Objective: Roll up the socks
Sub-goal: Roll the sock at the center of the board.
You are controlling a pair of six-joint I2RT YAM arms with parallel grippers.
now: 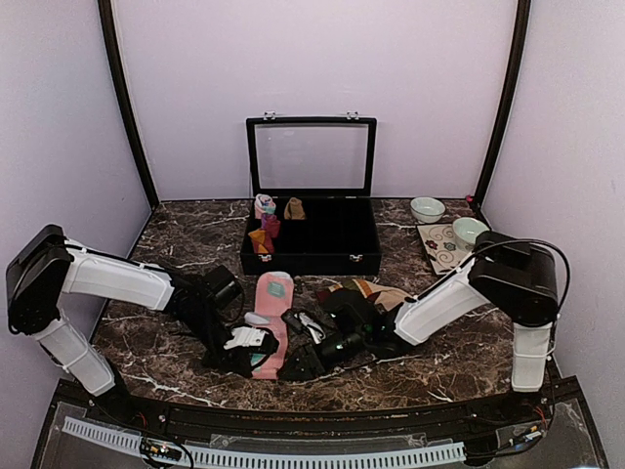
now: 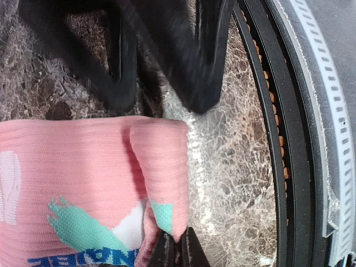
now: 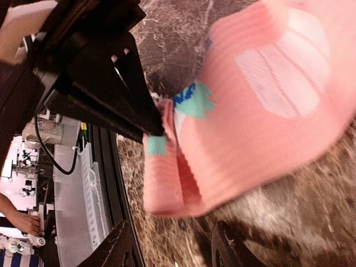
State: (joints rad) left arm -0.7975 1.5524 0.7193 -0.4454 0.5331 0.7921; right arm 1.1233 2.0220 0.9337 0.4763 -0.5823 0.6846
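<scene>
Your left pincer (image 2: pixel 178 250) sits right under its wrist lens, clenched on the near end of the pink sock (image 2: pixel 83 167), tips pinching the turned-over edge.

On the marble tabletop (image 1: pixel 176 234), the black case (image 1: pixel 312 262) stands at the far middle, lid up. The pink sock lies lengthwise just near of the case, running toward the near edge. To its right the striped sock (image 1: pixel 376 291) is flat and partly hidden behind your right arm; untouched, by the look of it. The fold (image 2: pixel 158 167) on the pink sock is one short, loose turn. Your right pincer (image 3: pixel 169 245) hangs over that same end, released, jaws wide, nothing between them.

Step, as I read it: start of the first roll, barely begun. Next move calls for the right pincer to close on the free corner of the fold, level with the left, then both turn it toward the far end together. Grip unevenly and you'll likely get a cone, not a roll.
</scene>
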